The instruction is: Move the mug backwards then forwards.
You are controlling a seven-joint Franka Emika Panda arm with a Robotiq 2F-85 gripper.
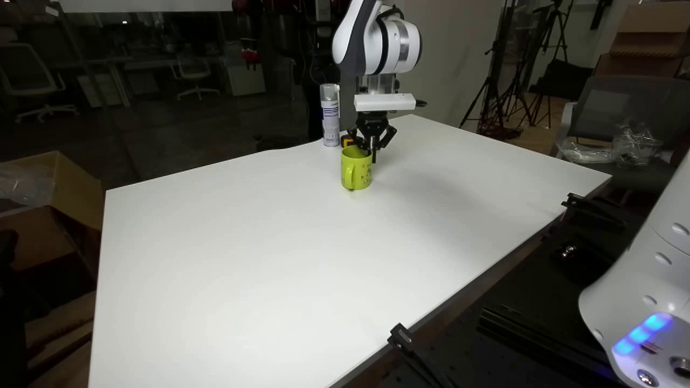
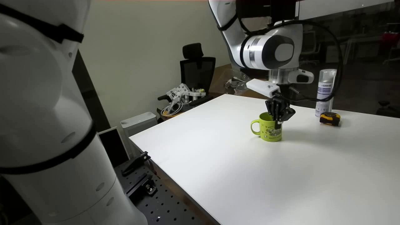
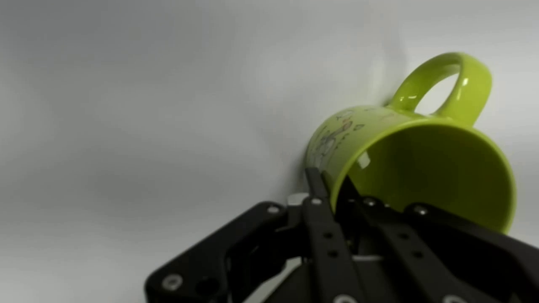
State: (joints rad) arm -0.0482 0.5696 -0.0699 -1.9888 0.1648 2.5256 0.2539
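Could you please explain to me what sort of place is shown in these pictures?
It looks like a robotics lab, perhaps within an office: there are a robot arm, a black plate with many holes, and wheeled chairs in the dim background.

Bright white tabletop (image 1: pixel 242 258); dim background (image 1: pixel 205 126); soft shadows (image 1: pixel 447 191); slight wrist-view blur.

White arm (image 1: pixel 372 51), black straps (image 2: pixel 61 33), looped cable (image 2: pixel 341 61), blue lights (image 1: pixel 640 334), black pincer (image 3: pixel 330 185) with silvery screws (image 3: pixel 172 282).

One mug (image 2: pixel 267 129), one bottle (image 2: pixel 324 90) — one tape measure (image 2: pixel 330 119).
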